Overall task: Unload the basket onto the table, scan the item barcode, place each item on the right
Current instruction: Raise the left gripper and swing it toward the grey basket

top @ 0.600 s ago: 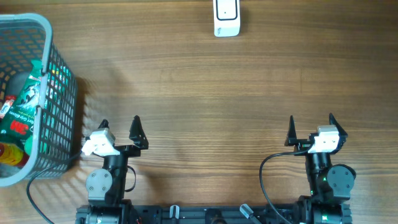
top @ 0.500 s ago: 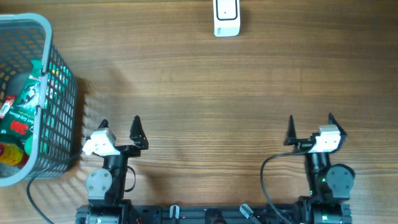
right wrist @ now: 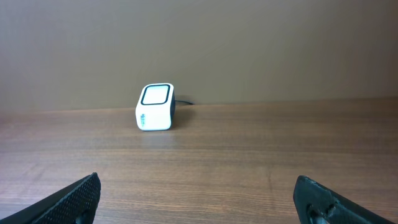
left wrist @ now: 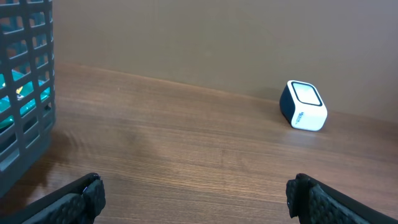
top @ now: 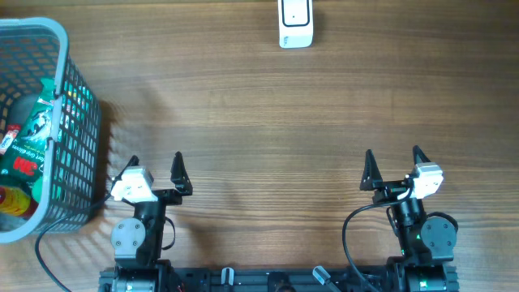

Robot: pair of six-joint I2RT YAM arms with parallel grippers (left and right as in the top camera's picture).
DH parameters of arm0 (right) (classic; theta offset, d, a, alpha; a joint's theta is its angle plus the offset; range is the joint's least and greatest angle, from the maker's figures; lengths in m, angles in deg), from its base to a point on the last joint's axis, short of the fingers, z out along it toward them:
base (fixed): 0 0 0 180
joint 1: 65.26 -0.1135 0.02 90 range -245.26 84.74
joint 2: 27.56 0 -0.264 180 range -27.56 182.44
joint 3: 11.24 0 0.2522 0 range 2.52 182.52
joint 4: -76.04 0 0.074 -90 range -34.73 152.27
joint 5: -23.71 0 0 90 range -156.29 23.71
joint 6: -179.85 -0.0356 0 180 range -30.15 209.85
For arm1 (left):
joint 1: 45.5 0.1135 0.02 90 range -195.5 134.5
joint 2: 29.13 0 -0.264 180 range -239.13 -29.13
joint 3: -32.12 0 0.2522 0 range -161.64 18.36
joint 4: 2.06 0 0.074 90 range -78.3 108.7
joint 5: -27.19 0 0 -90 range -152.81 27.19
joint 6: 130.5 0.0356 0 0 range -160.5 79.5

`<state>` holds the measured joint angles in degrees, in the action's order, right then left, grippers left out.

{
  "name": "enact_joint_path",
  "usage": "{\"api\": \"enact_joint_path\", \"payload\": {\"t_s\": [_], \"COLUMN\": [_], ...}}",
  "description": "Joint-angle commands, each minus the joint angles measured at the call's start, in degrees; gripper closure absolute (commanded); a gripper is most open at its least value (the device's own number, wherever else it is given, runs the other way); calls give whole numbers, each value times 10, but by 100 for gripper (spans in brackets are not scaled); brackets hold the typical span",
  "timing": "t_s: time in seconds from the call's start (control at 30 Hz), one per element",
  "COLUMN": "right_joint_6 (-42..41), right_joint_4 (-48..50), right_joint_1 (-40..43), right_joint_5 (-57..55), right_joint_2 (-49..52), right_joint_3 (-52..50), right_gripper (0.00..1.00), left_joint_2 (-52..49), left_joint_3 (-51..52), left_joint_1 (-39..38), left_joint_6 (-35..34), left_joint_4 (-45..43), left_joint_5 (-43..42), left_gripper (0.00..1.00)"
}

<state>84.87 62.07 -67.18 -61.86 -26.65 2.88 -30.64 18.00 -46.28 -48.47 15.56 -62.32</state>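
A white barcode scanner [top: 295,23] stands at the far middle edge of the wooden table; the left wrist view has the scanner [left wrist: 303,105] at right, the right wrist view has the scanner [right wrist: 155,107] left of centre. Packaged items [top: 26,142] lie in a grey basket [top: 79,142] at the far left. My left gripper [top: 155,164] is open near the front edge, just right of the basket, nothing between its fingers [left wrist: 81,196]. My right gripper [top: 392,159] is open at the front right, empty, turned slightly left.
The basket's mesh wall [left wrist: 25,93] fills the left side of the left wrist view. A black cable [top: 45,259] runs by the basket's front corner. A brown wall rises behind the table.
The right gripper has swung a little to the left. The left arm has barely moved.
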Motion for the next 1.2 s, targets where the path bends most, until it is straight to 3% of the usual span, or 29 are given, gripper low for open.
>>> {"api": "enact_joint_path", "payload": {"t_s": [0.0,1.17], "right_joint_6": [-12,-12], "right_joint_4": [2,2], "right_joint_1": [-3,-3], "right_joint_5": [-10,-10], "right_joint_2": [4,4], "right_joint_3": [0,0], "right_gripper": [0,0], "left_joint_2": [-2,-3], "left_joint_3": [0,0], "left_joint_1": [3,3], "left_joint_6": [11,30], "left_joint_4": [4,-14], "left_joint_5": [-11,-5], "left_gripper": [0,0]}}
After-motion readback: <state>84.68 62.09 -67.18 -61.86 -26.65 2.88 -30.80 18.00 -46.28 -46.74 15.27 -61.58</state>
